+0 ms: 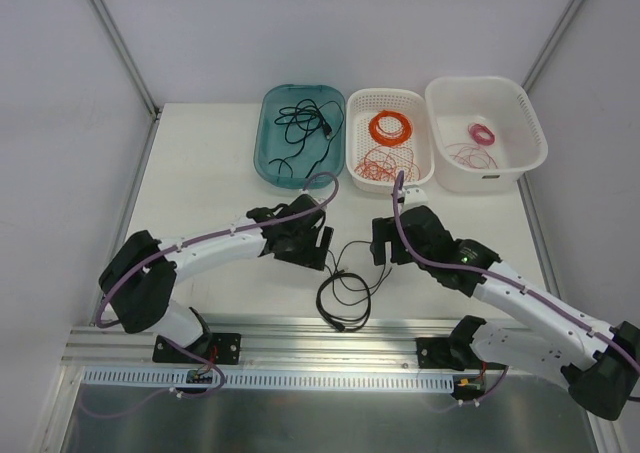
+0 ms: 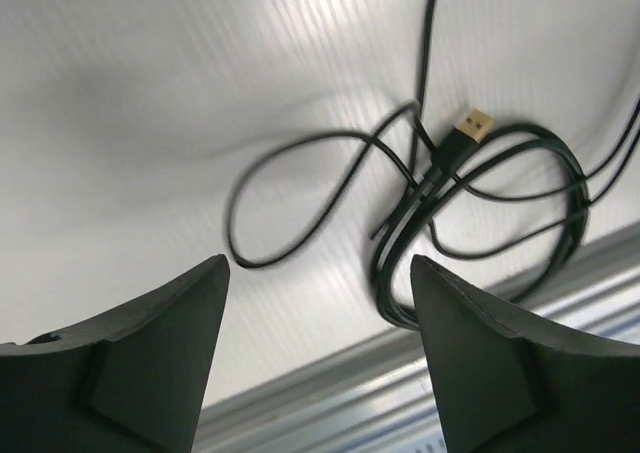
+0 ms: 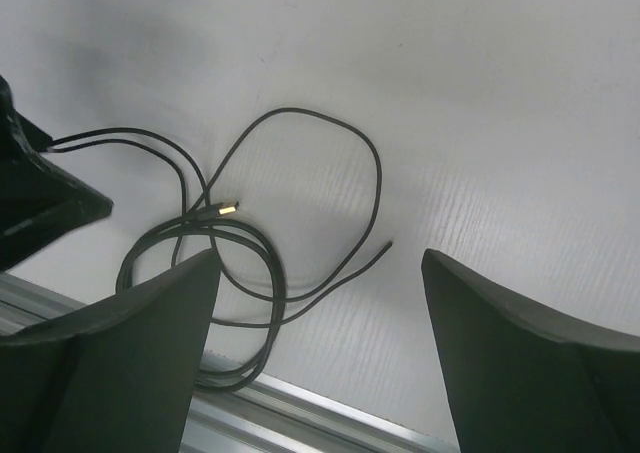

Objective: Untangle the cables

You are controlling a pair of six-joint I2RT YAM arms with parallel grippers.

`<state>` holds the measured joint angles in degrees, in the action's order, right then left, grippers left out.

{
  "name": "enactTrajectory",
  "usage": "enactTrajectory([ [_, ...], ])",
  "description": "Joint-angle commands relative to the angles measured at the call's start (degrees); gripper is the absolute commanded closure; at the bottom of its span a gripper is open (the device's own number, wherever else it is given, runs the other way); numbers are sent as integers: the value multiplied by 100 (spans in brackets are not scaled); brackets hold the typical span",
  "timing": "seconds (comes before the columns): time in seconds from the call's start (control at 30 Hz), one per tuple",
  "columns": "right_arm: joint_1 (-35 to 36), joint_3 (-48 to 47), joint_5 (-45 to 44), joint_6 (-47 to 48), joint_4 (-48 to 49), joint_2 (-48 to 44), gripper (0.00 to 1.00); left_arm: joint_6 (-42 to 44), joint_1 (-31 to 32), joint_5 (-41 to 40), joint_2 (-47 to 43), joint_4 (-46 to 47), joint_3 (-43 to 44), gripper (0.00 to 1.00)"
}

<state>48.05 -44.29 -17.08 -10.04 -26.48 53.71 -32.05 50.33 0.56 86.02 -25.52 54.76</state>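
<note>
Beside the middle basket [image 1: 389, 94], on its left, a teal tray [image 1: 268, 143] is set on the table [image 1: 200, 173], and a black cable [image 1: 305, 118] is seen lying loose in it. On the near side of the basket and slightly left, the left pincer [image 2: 315, 273] is held with its fingers spread wide and nothing gripped.

Straight in front of the basket, the black cord [image 2: 400, 228] is laid on the table in loose, overlapping loops between the two pincers, its gold plug [image 2: 476, 125] exposed.

Inside the basket itself, a neat orange coil [image 1: 390, 126] is placed behind the loose orange-red wire [image 1: 375, 166].

In front of the basket and slightly right, the right pincer [image 3: 320, 263] is likewise spread wide and empty.

To the basket's right, a second white basket [image 1: 485, 81] is set, in which a pink coil [image 1: 483, 133] and the pinkish-red wire [image 1: 462, 155] are held.
</note>
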Motion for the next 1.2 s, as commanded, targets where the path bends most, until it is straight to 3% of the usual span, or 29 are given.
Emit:
enactTrajectory([
  [0.0,20,122,47,-50,-68,-168,14,1226,-75,-906,11,-85,403,28],
  [0.17,11,105,47,-24,-103,-221,14,2421,-93,-996,459,169,606,30],
  [0.3,20,105,3,2,-182,-300,14,2757,-93,-672,600,337,579,33],
  [0.4,11,140,-41,-15,-226,-335,14,2801,-93,-460,627,355,536,44],
  [0.43,20,175,-41,-24,-226,-344,14,2784,-93,-477,627,355,535,51],
  [0.47,20,193,-41,-33,-217,-353,14,2757,-93,-547,557,355,518,67],
  [0.57,20,219,-32,-59,-217,-353,14,2722,-93,-662,172,328,518,97],
  [0.6,20,219,-32,-77,-209,-353,14,2722,-93,-688,30,311,527,100],
  [0.93,20,219,-32,-103,-103,-344,14,3152,-93,-1715,-2105,-454,1886,100],
  [1.17,20,202,-6,-94,-77,-397,14,3416,-93,-1604,-2221,-929,3531,100],
])
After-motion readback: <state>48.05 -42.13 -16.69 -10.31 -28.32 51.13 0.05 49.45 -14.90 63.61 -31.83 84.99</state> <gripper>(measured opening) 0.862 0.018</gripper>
